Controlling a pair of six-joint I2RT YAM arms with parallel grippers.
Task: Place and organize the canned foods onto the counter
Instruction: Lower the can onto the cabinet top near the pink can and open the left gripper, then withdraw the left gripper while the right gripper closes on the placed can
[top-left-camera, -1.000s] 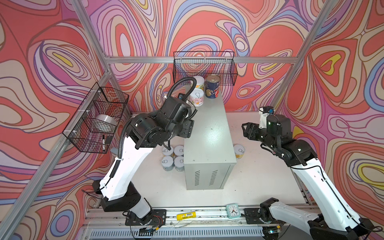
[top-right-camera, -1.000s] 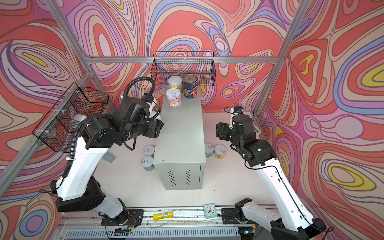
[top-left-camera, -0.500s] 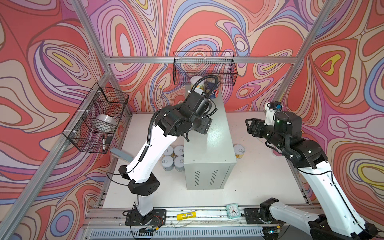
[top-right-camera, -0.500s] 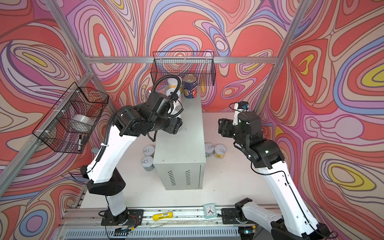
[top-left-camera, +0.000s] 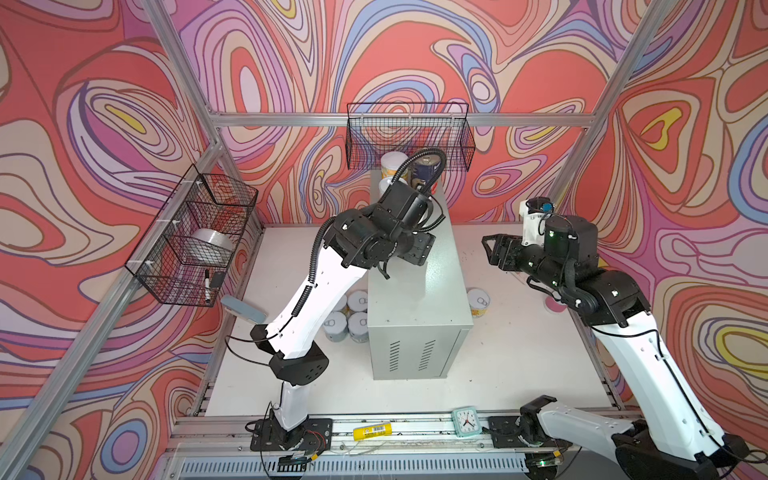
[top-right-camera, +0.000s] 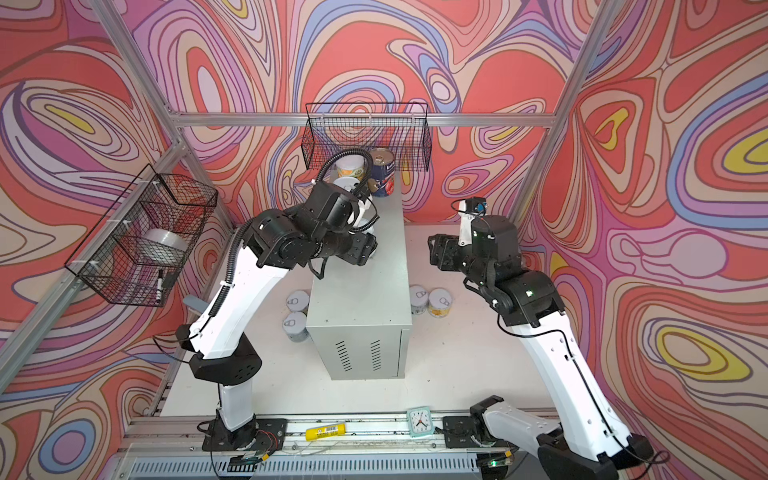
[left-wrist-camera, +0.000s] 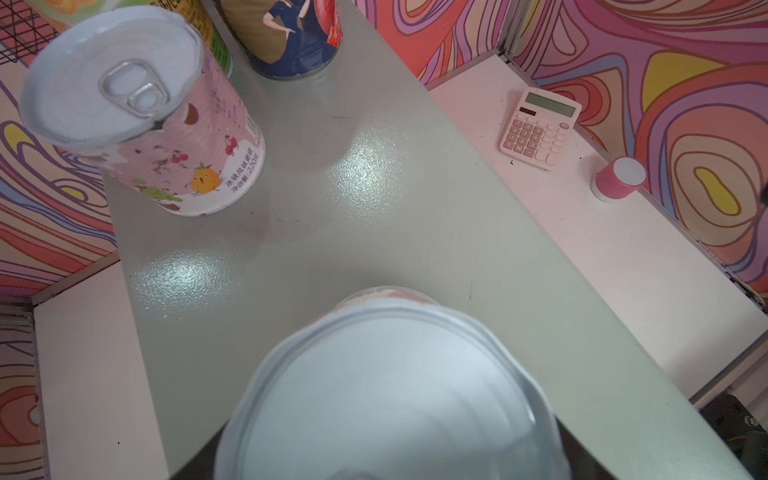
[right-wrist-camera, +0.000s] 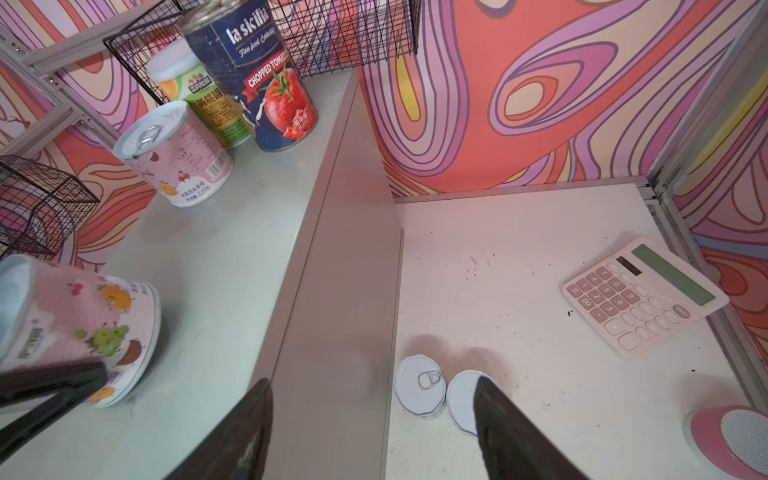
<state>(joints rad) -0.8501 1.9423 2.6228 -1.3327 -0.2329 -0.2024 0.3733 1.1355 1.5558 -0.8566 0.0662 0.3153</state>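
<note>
Glossy white shells sit between black joint housings on the left arm (top-left-camera: 307, 299) and right arm (top-left-camera: 640, 365), a ribbed black cable conduit (top-left-camera: 314, 253) loops over the left, and the right gripper (right-wrist-camera: 372, 384) has tapered black fingers (right-wrist-camera: 245, 432)

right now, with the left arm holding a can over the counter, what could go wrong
The held can looks about upright over the counter; released like this, it should stand. The left arm's cable loops close to the navy can and its neighbours; reaching further could knock them.
</note>
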